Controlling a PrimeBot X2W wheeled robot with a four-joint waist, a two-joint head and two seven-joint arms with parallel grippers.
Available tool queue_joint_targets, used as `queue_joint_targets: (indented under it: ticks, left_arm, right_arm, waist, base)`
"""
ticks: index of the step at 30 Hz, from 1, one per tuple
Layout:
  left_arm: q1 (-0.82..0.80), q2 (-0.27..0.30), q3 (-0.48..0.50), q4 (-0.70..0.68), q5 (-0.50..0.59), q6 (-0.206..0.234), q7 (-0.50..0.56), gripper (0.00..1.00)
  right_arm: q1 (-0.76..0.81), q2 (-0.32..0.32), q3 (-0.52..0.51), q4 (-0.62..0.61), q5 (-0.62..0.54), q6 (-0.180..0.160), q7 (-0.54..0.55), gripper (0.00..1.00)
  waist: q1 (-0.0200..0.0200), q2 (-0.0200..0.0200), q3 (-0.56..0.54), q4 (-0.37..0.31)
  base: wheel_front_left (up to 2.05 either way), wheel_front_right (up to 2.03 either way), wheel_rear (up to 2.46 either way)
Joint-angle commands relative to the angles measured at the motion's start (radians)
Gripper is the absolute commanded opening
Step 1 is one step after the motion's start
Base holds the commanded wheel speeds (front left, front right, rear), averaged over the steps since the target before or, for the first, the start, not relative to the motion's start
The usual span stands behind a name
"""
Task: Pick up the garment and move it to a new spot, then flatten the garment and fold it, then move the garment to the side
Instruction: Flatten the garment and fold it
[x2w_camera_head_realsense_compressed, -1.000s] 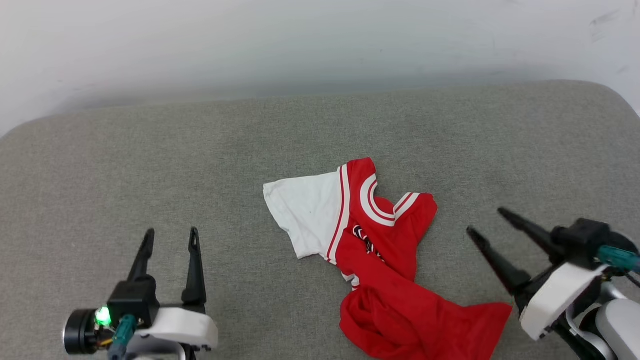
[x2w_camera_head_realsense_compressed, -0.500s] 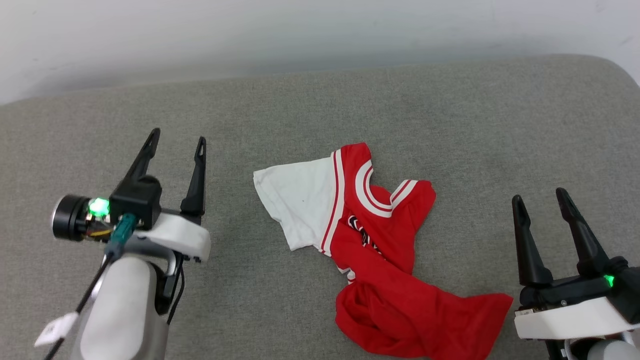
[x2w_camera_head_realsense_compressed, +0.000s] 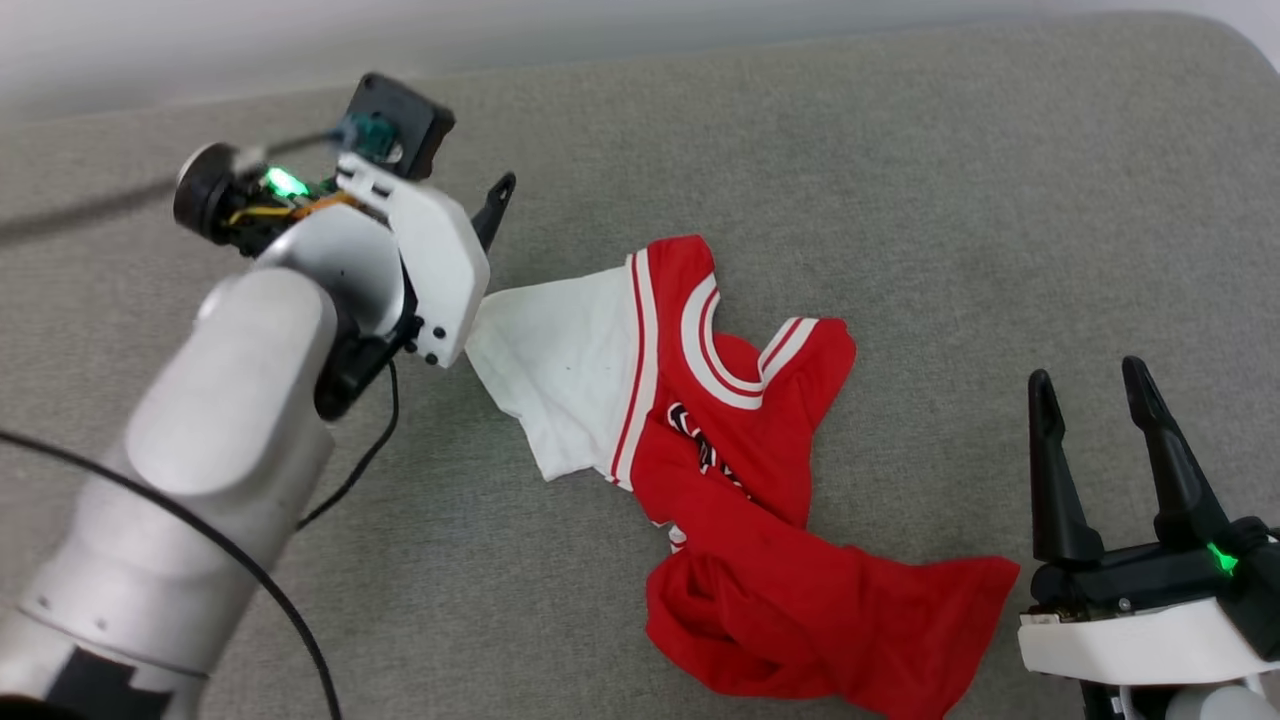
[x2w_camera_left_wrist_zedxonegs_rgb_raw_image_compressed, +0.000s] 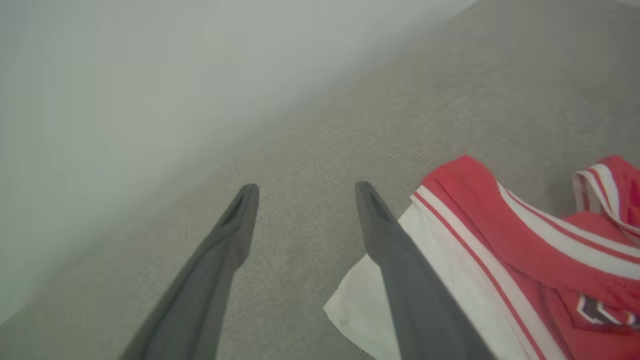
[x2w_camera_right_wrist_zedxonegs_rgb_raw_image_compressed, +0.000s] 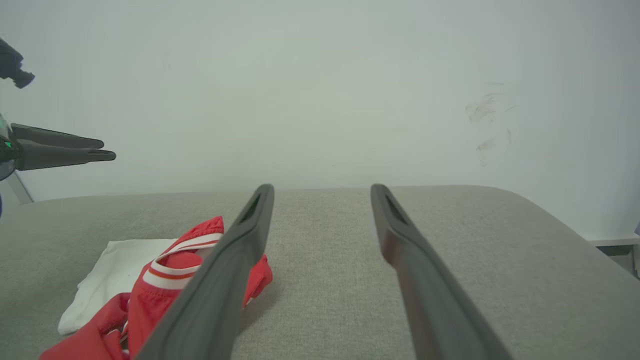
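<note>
The garment (x2w_camera_head_realsense_compressed: 760, 520), a red jersey shirt with a white sleeve (x2w_camera_head_realsense_compressed: 560, 360), lies crumpled on the grey padded surface (x2w_camera_head_realsense_compressed: 900, 200); its striped neck trim faces up and part of the black lettering shows. My left gripper (x2w_camera_left_wrist_zedxonegs_rgb_raw_image_compressed: 305, 190) is open, hovering at the sleeve's far left corner, with one finger over the white edge (x2w_camera_left_wrist_zedxonegs_rgb_raw_image_compressed: 400, 250). In the head view one of its fingers (x2w_camera_head_realsense_compressed: 497, 200) pokes out past the wrist. My right gripper (x2w_camera_head_realsense_compressed: 1088, 375) stands open to the right of the garment (x2w_camera_right_wrist_zedxonegs_rgb_raw_image_compressed: 165, 285), apart from the cloth and holding nothing.
A pale wall (x2w_camera_right_wrist_zedxonegs_rgb_raw_image_compressed: 320, 75) rises behind the surface. The surface's rounded right corner (x2w_camera_right_wrist_zedxonegs_rgb_raw_image_compressed: 550, 210) drops off beside my right arm. A black cable (x2w_camera_head_realsense_compressed: 350, 480) hangs from my left forearm above the padding.
My left arm has reached forward and right to the white sleeve. The right gripper turned to point forward, then held. The head view tilted down.
</note>
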Motion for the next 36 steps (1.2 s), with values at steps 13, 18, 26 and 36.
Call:
queue_joint_targets:
  ticks: [13,18,26,36]
  left_arm:
    - [-0.272,0.222,-0.398,-0.035,-0.478,0.0,0.556,1.0]
    - [-0.313,0.248,-0.499,0.0,-0.53,0.0,0.621,1.0]
    - [-0.304,0.242,-0.654,0.042,-0.589,0.0,0.653,0.15]
    - [-0.341,0.268,-0.696,0.047,-0.664,0.0,0.477,0.0]
  right_arm:
    - [-0.064,0.011,0.031,-0.017,-0.013,0.0,-0.002,1.0]
    - [-0.089,0.011,0.042,-0.014,-0.004,0.0,-0.002,1.0]
    - [-0.119,0.011,0.061,0.003,0.013,0.0,-0.003,1.0]
    - [-0.09,0.011,0.042,0.028,-0.001,0.0,-0.003,1.0]
  waist:
    - [-0.0001,0.0,0.115,-0.072]
    - [-0.0001,0.0,0.155,-0.088]
    - [-0.0001,0.0,0.186,-0.1]
    - [-0.0001,0.0,0.093,-0.034]
  base:
    - [0.0,0.0,0.0]
    - [0.0,0.0,0.0]
    - [0.0,0.0,0.0]
    - [0.0,0.0,0.0]
